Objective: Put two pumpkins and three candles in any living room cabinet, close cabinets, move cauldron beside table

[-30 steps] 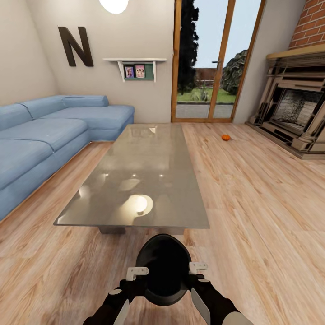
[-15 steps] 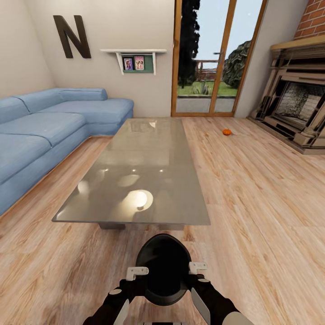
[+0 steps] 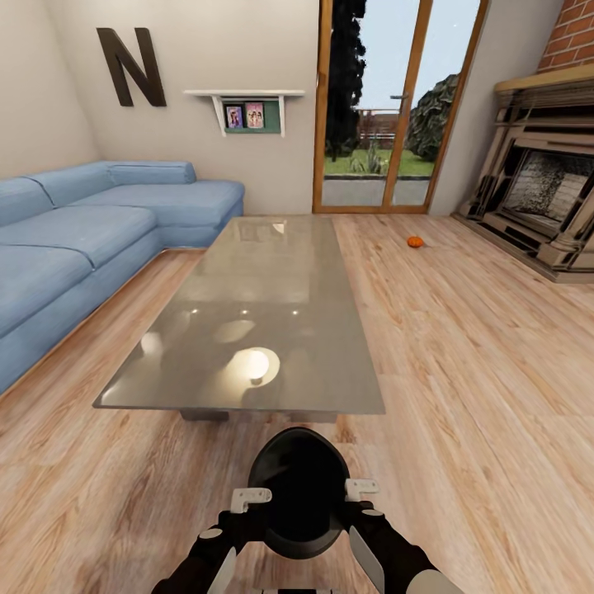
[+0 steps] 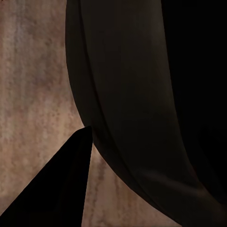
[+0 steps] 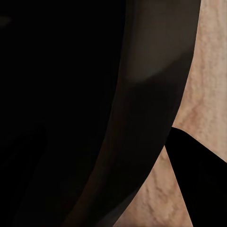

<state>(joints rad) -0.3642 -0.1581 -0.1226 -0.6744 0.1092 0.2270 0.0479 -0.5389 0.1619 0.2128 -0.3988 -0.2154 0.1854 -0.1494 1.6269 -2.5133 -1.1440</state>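
Living room with wood-plank floor (image 3: 462, 363), blue sofa (image 3: 91, 239) at the left edge, fireplace (image 3: 544, 198) upper right. So the cauldron (image 3: 299, 491) sits bottom centre of the head view, held between both arms: left gripper (image 3: 250, 498) on its left side, right gripper (image 3: 361, 489) on its right, each apparently clamped on the rim, though I can't actually see how the jaws stand. Key bit: the table (image 3: 256, 313) lies straight ahead, its near short edge just above the cauldron in frame, long axis running away toward the glass door (image 3: 375, 107). One pumpkin (image 3: 414, 242) rests on the floor, upper right of centre. Compared with a second ago the view has tipped slightly; cauldron and grip look unchanged.
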